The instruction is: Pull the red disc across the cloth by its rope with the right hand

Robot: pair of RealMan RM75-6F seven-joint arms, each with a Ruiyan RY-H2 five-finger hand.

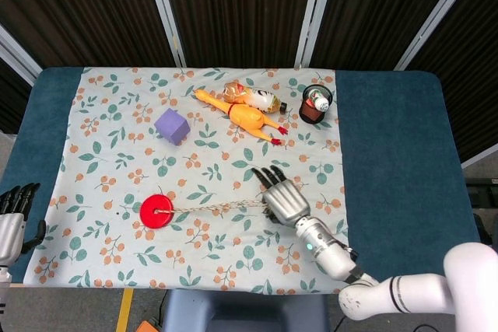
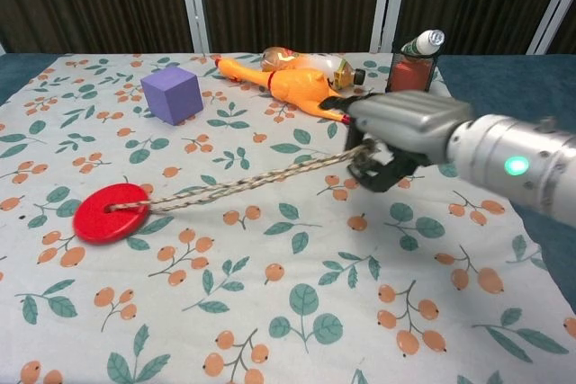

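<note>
The flat round red disc point(image 1: 156, 211) lay on the floral cloth point(image 1: 93, 114); its taut braided rope point(image 1: 222, 207) ran rightward into the right hand point(image 1: 283, 200), clamped on its end.

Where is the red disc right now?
The red disc lies on the flowered cloth, front left in the head view, below the purple cube, roped to the right robot hand.

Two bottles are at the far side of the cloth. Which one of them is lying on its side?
The amber bottle beside the rubber chicken lies on its side on the cloth. The other bottle stands in the dark mesh cup, its cap pointing up.
</note>
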